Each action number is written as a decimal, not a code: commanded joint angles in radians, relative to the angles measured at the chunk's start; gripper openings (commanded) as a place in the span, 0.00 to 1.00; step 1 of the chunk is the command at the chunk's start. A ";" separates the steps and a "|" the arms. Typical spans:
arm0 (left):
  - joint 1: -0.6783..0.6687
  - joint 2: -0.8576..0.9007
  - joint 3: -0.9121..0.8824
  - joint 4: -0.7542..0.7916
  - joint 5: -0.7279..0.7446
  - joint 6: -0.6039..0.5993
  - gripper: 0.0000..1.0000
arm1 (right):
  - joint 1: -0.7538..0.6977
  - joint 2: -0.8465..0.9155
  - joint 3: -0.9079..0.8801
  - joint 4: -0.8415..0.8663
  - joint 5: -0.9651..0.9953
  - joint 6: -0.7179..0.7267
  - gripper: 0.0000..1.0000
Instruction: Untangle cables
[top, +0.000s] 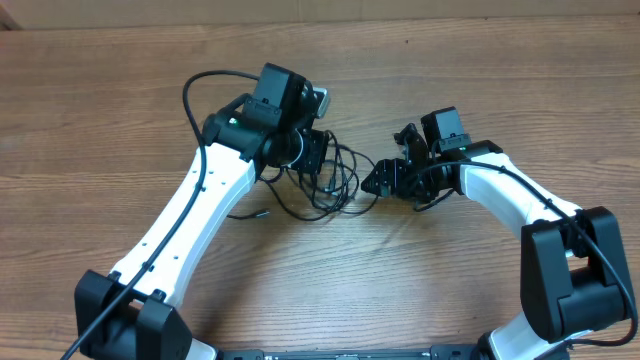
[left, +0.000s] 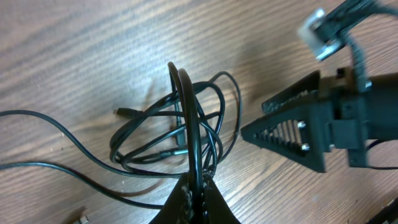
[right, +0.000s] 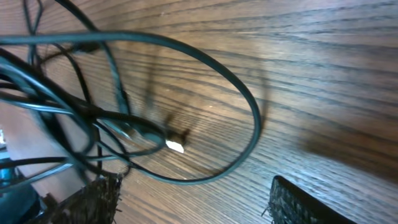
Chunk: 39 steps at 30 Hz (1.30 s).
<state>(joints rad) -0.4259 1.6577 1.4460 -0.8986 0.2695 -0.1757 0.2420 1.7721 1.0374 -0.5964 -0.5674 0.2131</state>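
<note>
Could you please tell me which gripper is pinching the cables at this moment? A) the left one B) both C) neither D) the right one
A: the left gripper is shut on the cables, while the right gripper has its fingers apart over the bare table.

a robotics lab bench, it seems: a brown wood-grain tabletop (top: 100, 120) bearing a white-and-black jointed left robot arm (top: 190, 210) and a matching right arm (top: 505, 185), with a thick black wire (top: 186, 100) looping off the left one.
</note>
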 joint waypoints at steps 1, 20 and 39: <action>-0.010 0.046 -0.017 -0.011 0.011 0.023 0.04 | -0.001 -0.036 -0.008 -0.005 -0.037 -0.034 0.75; 0.034 0.247 -0.025 0.140 0.016 0.011 0.04 | 0.129 -0.058 -0.009 -0.011 0.116 -0.080 0.68; 0.046 0.325 -0.027 0.195 0.013 0.019 0.04 | 0.163 0.005 -0.009 0.094 0.237 -0.081 0.38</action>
<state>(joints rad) -0.3836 1.9553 1.4261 -0.7136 0.2760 -0.1761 0.4000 1.7721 1.0363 -0.5087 -0.3378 0.1352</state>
